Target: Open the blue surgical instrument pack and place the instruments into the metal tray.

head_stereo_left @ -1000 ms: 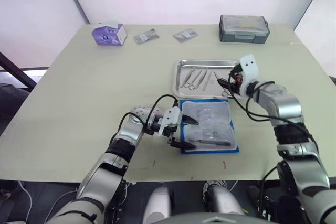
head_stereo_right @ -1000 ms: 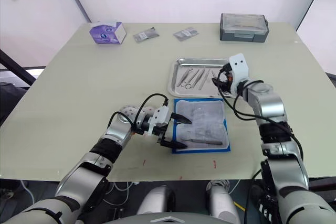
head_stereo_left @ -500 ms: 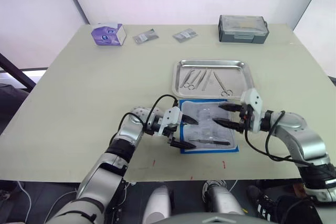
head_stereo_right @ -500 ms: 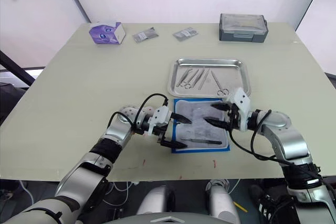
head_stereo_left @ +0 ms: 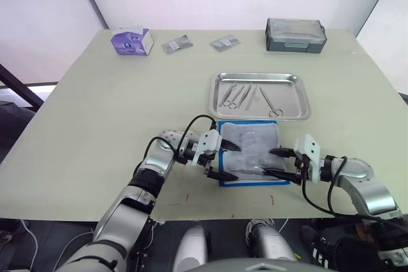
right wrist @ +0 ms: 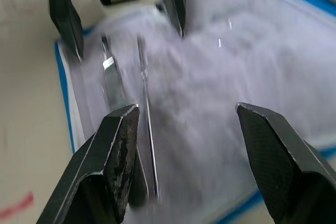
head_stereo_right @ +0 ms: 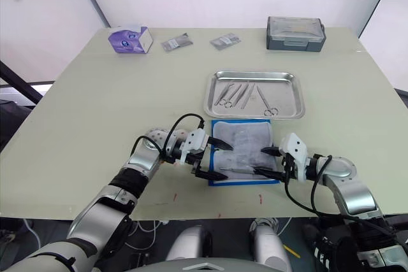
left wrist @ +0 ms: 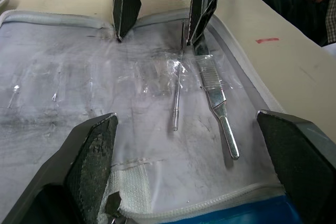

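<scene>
With both claws open and facing each other across the blue surgical instrument pack (head_stereo_left: 252,152), we're set for the next pick! The right claw (head_stereo_left: 281,163) hangs empty, fingers apart, low at the pack's near right edge; the left claw (head_stereo_left: 223,160) sits at the opposite edge, fingers apart too, holding nothing. Between them, on the translucent lining, lie two instruments (left wrist: 214,92): a broad scalpel handle and a thin probe-like tool (left wrist: 177,94) just beside it. Beyond the claws, past the pack's far edge, sits the metal tray (head_stereo_left: 302,99) with what looks like five tools already inside.

Danger here, I'd say: those two tools lie nearly touching, so a closing claw could catch both or pinch the crinkly lining and drag the pack along. The opposing claws are close enough to clash, too.

Farther out on the desk (head_stereo_left: 95,106): one purple tissue box (head_stereo_left: 131,41), two small sachets (head_stereo_left: 177,44), one grey lidded box (head_stereo_left: 296,34).
</scene>
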Controlling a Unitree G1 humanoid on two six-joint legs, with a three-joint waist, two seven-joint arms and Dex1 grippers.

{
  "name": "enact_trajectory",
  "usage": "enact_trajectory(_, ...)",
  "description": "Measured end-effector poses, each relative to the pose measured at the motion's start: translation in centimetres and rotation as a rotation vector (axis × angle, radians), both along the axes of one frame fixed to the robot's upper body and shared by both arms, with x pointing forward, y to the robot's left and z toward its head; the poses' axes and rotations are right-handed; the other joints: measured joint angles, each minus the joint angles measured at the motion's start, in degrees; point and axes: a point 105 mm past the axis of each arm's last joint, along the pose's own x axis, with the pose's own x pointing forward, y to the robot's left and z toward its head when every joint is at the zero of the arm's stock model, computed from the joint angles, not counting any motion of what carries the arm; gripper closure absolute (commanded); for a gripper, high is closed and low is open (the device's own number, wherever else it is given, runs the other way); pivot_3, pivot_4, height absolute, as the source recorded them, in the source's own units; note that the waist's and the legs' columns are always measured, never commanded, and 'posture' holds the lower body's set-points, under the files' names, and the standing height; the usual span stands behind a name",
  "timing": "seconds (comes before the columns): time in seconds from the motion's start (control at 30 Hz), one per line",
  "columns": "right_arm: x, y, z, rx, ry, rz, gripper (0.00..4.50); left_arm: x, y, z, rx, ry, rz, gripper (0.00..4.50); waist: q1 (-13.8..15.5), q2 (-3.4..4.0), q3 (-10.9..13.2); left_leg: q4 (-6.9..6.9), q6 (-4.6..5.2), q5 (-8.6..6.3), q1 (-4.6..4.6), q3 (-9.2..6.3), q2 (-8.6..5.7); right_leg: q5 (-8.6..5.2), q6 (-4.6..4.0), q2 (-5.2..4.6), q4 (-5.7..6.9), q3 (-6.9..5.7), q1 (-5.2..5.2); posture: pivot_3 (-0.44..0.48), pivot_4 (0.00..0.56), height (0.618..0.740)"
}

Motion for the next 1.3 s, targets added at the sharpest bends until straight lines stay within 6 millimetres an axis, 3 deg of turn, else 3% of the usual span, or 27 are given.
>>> enact_trajectory(0.93, 0.63, -0.59, -0.16, -0.127, -0.134, 0.113, 1.42, -0.02, 0.02, -0.03, 0.001, 0.001, 0.000, 0.00, 0.01, -0.07, -0.06, 0.00, 0.00, 0.00, 0.03, 0.00, 0.00, 0.09, -0.16, 0.02, 0.00, 0.00, 0.02, 0.000, 0.150, 0.731)
enact_trajectory(1.03, 0.68, -0.44, -0.23, -0.133, -0.136, 0.127, 2.17, -0.02, 0.06, -0.04, 0.002, 0.001, 0.001, 0.00, -0.03, -0.08, -0.06, 0.00, 0.00, 0.00, 0.05, 0.00, 0.01, 0.10, -0.17, 0.03, 0.01, 0.01, 0.03, 0.000, 0.150, 0.731)
enact_trajectory(1.1, 0.51, -0.30, -0.48, -0.141, -0.131, 0.146, 3.00, -0.02, 0.06, -0.03, 0.002, 0.001, 0.000, 0.00, -0.02, -0.07, -0.06, 0.00, 0.00, 0.00, 0.05, 0.00, 0.01, 0.10, -0.17, 0.03, 0.01, 0.01, 0.03, 0.000, 0.150, 0.731)
enact_trajectory(1.3, 0.37, -0.21, -0.54, -0.143, -0.134, 0.163, 3.00, -0.02, 0.07, -0.04, 0.002, 0.001, 0.000, 0.00, -0.03, -0.08, -0.08, 0.00, 0.00, 0.00, 0.06, 0.00, 0.01, 0.11, -0.18, 0.04, 0.01, 0.02, 0.04, 0.000, 0.150, 0.731)
